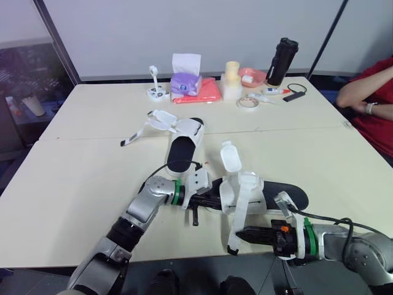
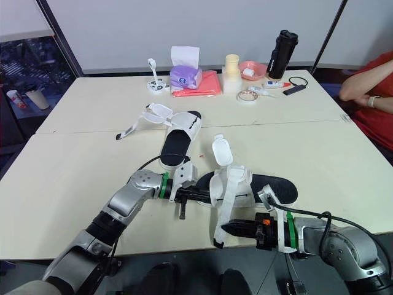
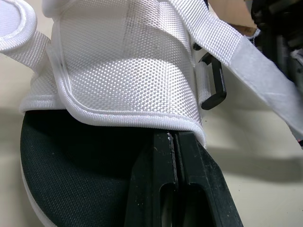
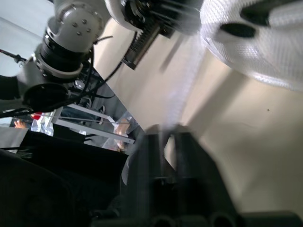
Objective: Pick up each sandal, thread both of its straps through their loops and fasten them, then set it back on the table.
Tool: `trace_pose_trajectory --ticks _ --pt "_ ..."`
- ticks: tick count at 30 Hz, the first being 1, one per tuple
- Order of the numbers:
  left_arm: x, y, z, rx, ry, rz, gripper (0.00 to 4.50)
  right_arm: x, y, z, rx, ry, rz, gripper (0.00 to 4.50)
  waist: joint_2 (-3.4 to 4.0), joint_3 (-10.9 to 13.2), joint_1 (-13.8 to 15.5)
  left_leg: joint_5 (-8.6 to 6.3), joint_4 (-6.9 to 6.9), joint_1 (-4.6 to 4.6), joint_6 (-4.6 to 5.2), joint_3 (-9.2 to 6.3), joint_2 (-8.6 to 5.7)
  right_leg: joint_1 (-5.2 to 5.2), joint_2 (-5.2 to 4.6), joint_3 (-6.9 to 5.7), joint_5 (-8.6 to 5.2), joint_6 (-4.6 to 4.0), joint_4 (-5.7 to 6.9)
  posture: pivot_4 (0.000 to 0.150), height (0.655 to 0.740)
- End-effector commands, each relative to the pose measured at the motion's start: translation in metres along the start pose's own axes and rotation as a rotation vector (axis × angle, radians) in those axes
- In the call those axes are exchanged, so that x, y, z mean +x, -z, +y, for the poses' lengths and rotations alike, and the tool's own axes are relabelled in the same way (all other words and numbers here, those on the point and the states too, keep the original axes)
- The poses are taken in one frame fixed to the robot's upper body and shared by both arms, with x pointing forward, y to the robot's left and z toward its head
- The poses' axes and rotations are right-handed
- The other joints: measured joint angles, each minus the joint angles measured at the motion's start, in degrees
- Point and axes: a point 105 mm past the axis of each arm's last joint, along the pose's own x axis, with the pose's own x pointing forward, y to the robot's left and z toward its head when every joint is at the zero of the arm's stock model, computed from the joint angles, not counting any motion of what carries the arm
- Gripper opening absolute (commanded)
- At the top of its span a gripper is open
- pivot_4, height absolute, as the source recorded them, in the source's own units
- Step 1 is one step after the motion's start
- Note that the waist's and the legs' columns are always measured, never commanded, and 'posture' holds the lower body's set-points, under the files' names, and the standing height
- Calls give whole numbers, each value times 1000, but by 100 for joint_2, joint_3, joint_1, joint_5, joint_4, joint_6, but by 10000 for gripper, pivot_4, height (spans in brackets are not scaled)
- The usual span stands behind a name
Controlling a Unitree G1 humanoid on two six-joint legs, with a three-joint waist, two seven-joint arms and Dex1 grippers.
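While left claw (image 3: 174,139) pinches the sandal (image 1: 284,192) and right claw (image 1: 239,234) its strap (image 1: 241,209), I'm wary. Tugging could slip it.

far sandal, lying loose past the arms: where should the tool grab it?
Probably the rim of the white upper: it stands up off the footbed, while the rest lies flat on the table. Come from the heel end, nearest the robot, where the footbed is bare. The loose strap trails left, clear of that path.
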Motion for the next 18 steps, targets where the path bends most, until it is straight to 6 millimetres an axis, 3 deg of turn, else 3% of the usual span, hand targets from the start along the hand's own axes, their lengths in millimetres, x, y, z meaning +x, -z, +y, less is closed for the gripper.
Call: trace_pose_trajectory --ticks 1,4,11,15,18 --pt "3 9 -3 -11 4 30 0 1 -3 2 -30 -17 -5 321 0 0 0 0 0 0 0 0 0 0 0 0 0 0 0 1500 7400" --pt "0 8 -1 -10 -5 28 0 -5 -12 7 -39 -38 -10 321 0 0 -2 0 0 0 0 0 0 0 0 0 0 0 0 1500 7400" --pt "-3 10 1 -9 -8 32 0 -36 -93 24 -117 -130 -146 321 0 0 -7 0 0 1 0 0 0 0 0 0 1 -1 0 1500 7400" --pt "-2 10 2 -3 -4 34 0 -46 -115 20 -125 -125 -142 321 0 0 -12 0 -9 0 0 -4 2 1 1 -4 1 -1 -14 1500 7400" --pt "-2 10 2 -2 -7 33 0 -48 -118 7 -117 -90 -94 321 1 0 -7 0 -6 -1 1 0 1 0 0 -3 1 -1 -14 1500 7400"
